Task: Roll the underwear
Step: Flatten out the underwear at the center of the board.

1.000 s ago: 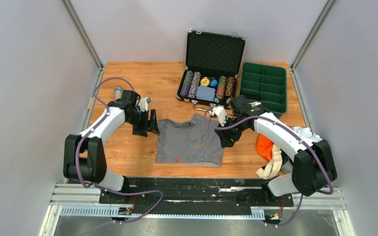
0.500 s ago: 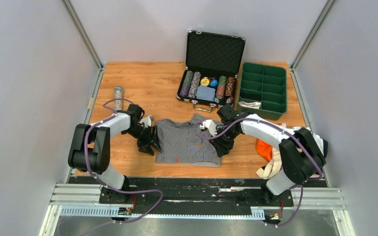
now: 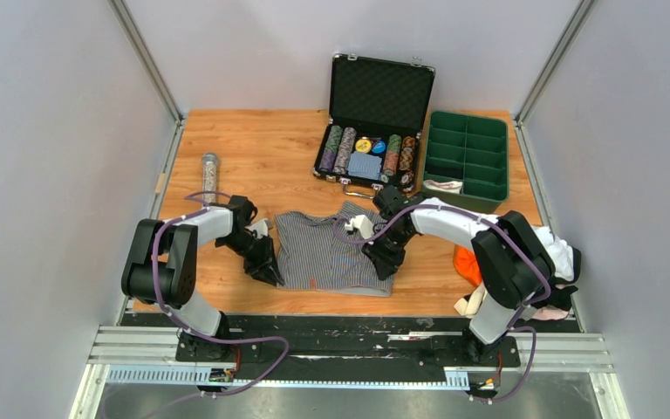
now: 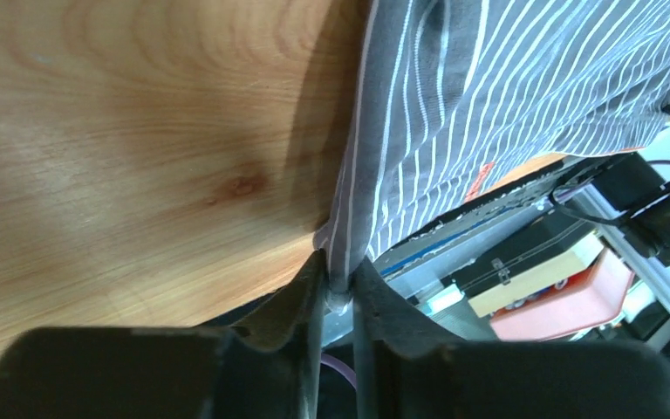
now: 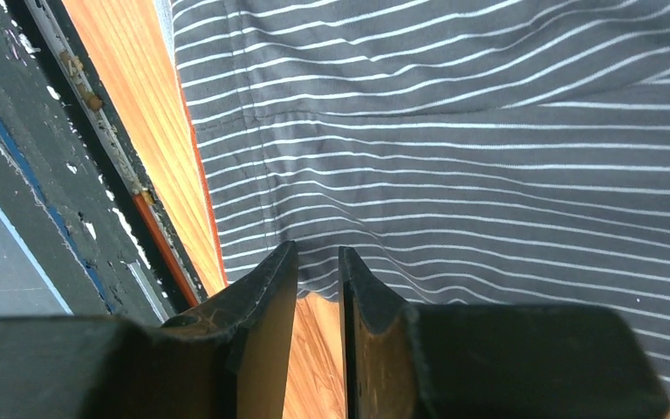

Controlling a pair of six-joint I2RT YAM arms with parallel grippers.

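Underwear first: the pinstriped underwear lies spread flat on the table, towards the near edge and roughly midway between the two arms, its long axis running left to right and the hem with the small orange tab facing the arm bases. Left gripper sits low at the garment's left side, near the near-left corner; the wrist view shows its fingers pressed together on the striped edge, a fold of cloth squeezed between the tips. Right gripper sits at the opposite side, over the near-right corner. Its fingers stand close with a thin gap, bare wood showing through that gap and the hem crossing right at the tips; cannot tell whether cloth is actually caught. Each arm is therefore nearest its own side of the garment, and the cloth stretches between them, away from the bases. Judgement: the step in hand is taking hold of both near corners, so the coming move turns on carrying that near hem away over the rest, keeping the roll's axis left to right. Risk: if the right side has no real grip, the hem would lift unevenly and the roll skew. Orange cloth lies at the right, well apart; chip case and green tray sit at the far side.
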